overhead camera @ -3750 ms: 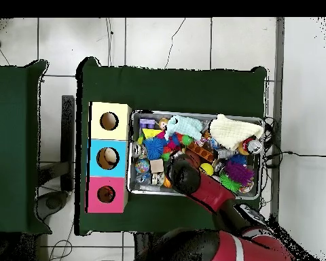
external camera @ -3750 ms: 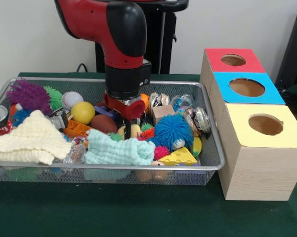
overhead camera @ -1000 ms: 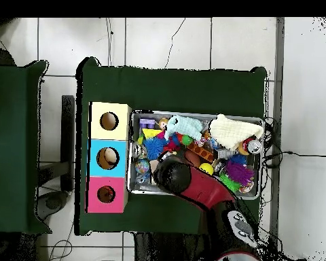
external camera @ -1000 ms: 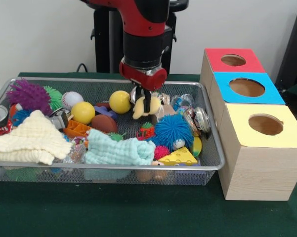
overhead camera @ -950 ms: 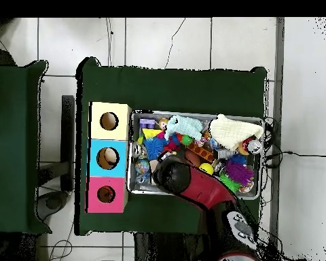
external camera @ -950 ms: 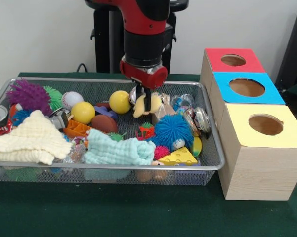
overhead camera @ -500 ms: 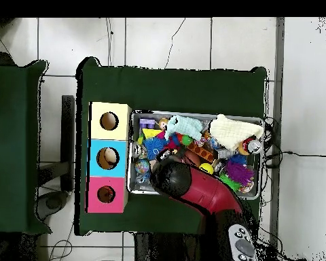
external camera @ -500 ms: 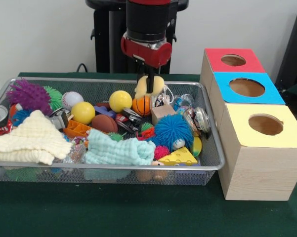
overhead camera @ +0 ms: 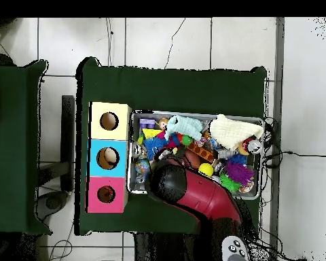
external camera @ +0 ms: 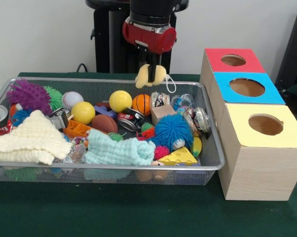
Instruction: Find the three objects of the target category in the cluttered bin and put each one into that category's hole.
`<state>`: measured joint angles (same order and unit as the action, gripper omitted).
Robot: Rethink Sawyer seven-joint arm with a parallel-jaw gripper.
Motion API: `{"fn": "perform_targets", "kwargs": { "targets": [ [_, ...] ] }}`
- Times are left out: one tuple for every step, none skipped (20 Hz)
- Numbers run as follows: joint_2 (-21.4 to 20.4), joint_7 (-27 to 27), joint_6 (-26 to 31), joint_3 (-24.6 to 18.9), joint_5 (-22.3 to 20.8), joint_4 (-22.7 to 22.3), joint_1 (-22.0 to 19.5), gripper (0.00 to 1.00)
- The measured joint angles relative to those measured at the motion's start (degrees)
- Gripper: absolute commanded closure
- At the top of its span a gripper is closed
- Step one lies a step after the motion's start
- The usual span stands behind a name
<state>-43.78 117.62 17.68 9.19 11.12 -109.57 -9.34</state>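
My gripper is shut on a pale yellow soft toy with a thin white loop, hanging above the back rim of the wire mesh bin. The toy is clear of the clutter below. Right of the bin stand three boxes with round holes: red top, blue top, yellow top. In the overhead view the red arm covers the gripper and the toy; the boxes' tops show there as yellow, blue and red.
The bin holds a yellow ball, a small basketball, a blue spiky ball, a purple spiky ball, a mint cloth, a cream cloth, a yellow wedge and several other toys. Green cloth covers the table.
The gripper has risen out of the bin with the pale yellow toy and shifted slightly right, uncovering the basketball and a can beneath.
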Motion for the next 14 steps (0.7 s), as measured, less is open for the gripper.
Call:
{"fn": "perform_targets", "kwargs": {
  "targets": [
    [-0.3,0.0,0.0,0.3,0.1,-0.2,0.4,1.00],
    [-0.5,0.0,0.0,0.5,0.1,-0.5,0.8,1.00],
    [-0.8,0.0,0.0,0.9,0.2,-0.9,1.4,1.00],
    [-1.0,0.0,0.0,1.1,0.2,-1.2,1.8,1.00],
    [-1.2,0.0,0.0,1.6,0.2,-1.8,2.5,1.00],
    [-1.3,0.0,0.0,1.9,0.2,-2.3,3.0,1.00],
    [-1.5,0.0,0.0,2.2,0.2,-2.7,3.4,1.00],
    [-1.7,0.0,-0.1,2.7,0.2,-3.4,4.3,1.00],
    [-1.8,0.0,-0.3,3.1,0.2,-3.9,4.9,1.00],
    [-1.9,0.0,-0.6,3.5,0.4,-4.6,5.8,1.00],
    [-2.0,0.0,-1.0,3.7,0.5,-5.1,6.3,1.00],
    [-2.1,0.0,-1.3,3.9,0.6,-5.6,6.8,1.00],
    [-2.1,0.0,-1.7,4.0,0.8,-6.1,7.3,1.00],
    [-2.2,0.0,-2.4,4.2,1.0,-6.9,7.9,1.00]
  ]
}}
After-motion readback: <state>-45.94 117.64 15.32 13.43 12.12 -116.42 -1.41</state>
